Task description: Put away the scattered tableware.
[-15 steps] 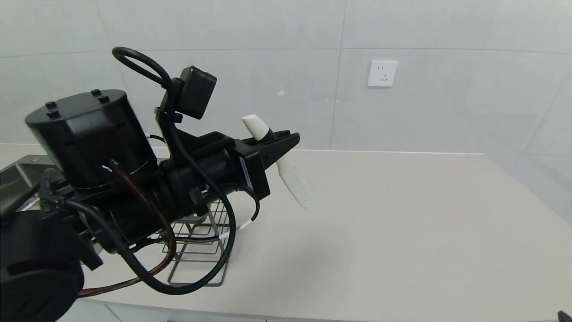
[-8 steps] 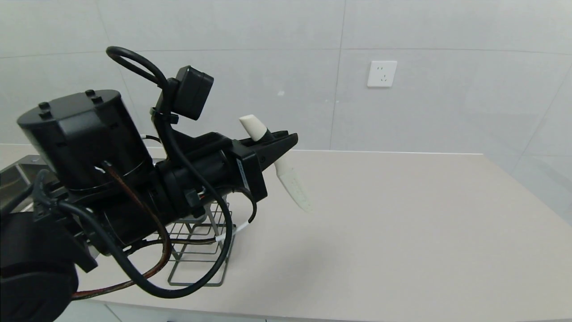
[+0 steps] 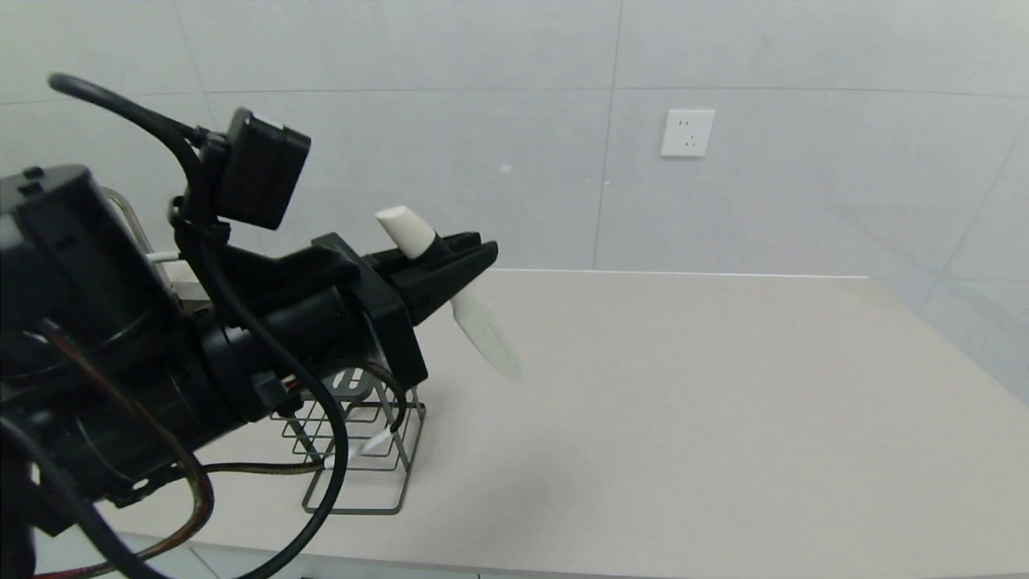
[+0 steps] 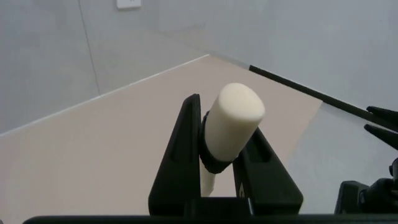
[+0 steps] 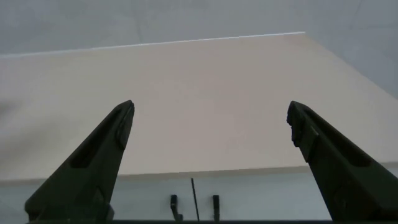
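A kitchen: beige countertop (image 3: 683, 386), wire cutlery rack (image 3: 378, 458), tiled wall (image 3: 804, 177), socket (image 3: 686, 133).

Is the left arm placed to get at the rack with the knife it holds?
Probably yes: the left gripper holds the knife blade-down near the rack, with nothing between them.

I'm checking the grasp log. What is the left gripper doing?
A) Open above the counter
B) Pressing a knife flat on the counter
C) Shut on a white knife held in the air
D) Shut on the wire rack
C: the left gripper clamps the white knife near its handle, with the blade hanging clear above the counter.
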